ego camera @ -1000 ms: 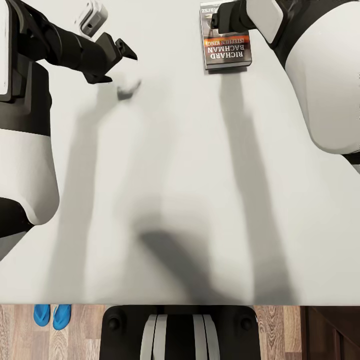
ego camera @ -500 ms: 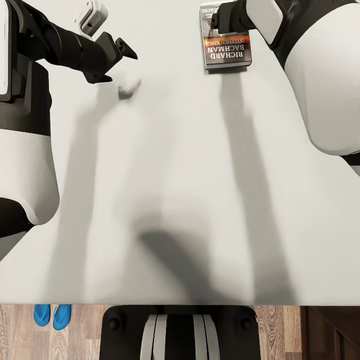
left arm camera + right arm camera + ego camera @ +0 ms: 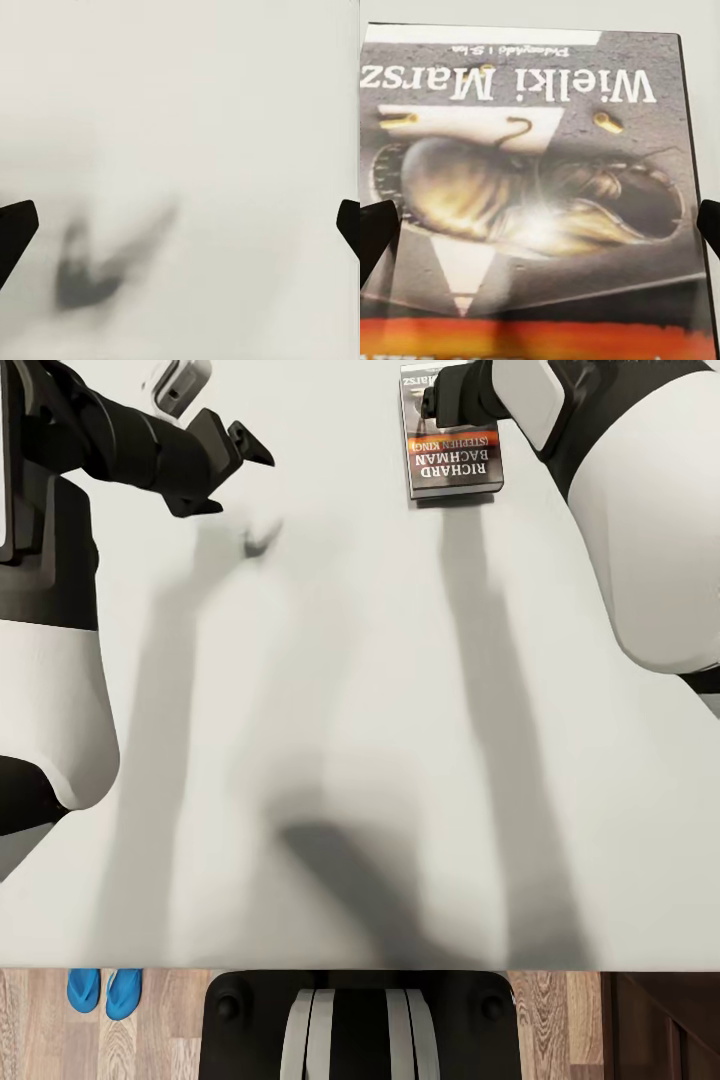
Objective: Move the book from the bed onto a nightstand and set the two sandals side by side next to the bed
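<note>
Seen from the robot's head, looking straight down, a light grey bed (image 3: 360,710) is spreading across nearly the whole view. The book (image 3: 455,455) is lying flat on the mattress at about 1 o'clock, its dark cover facing up with orange and white lettering reading upside down. The right gripper (image 3: 432,402) is hanging at the book's far edge, directly over the cover, and the pictures are not showing whether it is touching. In the right wrist view the book (image 3: 536,195) is spanning the space between the two dark fingertips (image 3: 375,232), which are standing wide apart at the edges, so these jaws are open with the cover between and beyond them.

The left gripper (image 3: 235,460) is hovering over bare mattress at about 11 o'clock, well apart from the book, casting a small shadow. Its jaws are also spread wide in the left wrist view, holding nothing.

At 7 o'clock, on the wood-plank floor (image 3: 560,1020) just beside the bed's near edge, two blue sandals (image 3: 104,992) are lying side by side
</note>
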Tool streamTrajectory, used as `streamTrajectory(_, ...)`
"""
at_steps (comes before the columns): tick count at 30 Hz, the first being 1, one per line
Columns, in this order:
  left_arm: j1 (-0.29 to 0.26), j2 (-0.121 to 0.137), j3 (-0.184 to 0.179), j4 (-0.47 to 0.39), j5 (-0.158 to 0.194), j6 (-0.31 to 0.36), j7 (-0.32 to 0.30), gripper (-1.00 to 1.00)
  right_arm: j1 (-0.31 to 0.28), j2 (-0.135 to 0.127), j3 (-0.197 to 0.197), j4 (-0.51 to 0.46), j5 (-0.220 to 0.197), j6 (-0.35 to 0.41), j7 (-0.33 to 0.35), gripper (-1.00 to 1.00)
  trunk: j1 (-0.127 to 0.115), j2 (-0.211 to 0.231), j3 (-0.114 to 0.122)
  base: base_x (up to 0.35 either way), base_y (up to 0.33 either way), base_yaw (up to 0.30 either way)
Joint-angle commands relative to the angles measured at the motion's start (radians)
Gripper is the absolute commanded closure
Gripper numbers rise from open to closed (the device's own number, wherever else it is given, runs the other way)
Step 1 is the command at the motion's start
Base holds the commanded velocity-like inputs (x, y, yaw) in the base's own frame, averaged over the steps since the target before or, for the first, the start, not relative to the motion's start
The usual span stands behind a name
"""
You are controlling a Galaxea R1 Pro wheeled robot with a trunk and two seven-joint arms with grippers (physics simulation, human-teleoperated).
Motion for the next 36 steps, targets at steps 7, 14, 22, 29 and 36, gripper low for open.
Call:
streamTrajectory(7, -0.001, 0.002, -0.001, -0.007, 0.009, 0.001, 0.01, -1.0, 0.001, 0.0, 0.009, 0.032, -0.007, 0.008, -0.003, -1.0, 0.0, 0.0, 0.0, -0.026, 0.0, 0.0)
streamTrajectory(14, -0.001, 0.002, -0.002, -0.008, 0.01, 0.001, 0.01, -1.0, 0.001, 0.0, 0.009, 0.032, -0.007, 0.009, -0.003, -1.0, 0.0, 0.0, 0.0, -0.205, 0.0, 0.0)
streamTrajectory(22, 0.0, 0.002, -0.001, -0.009, 0.009, 0.001, 0.01, -1.0, -0.001, 0.0, 0.008, 0.032, -0.007, 0.01, -0.003, -1.0, 0.0, 0.0, 0.0, -0.191, 0.0, 0.0)
streamTrajectory(29, 0.001, 0.002, -0.001, -0.009, 0.009, 0.001, 0.01, -1.0, -0.004, 0.0, 0.008, 0.032, -0.008, 0.011, -0.003, -1.0, 0.0, 0.0, 0.0, -0.047, 0.0, 0.0)
streamTrajectory(36, 0.001, 0.002, -0.001, -0.009, 0.009, 0.001, 0.01, -1.0, -0.006, 0.0, 0.007, 0.032, -0.007, 0.012, -0.003, -1.0, 0.0, 0.0, 0.0, -0.012, 0.0, 0.0)
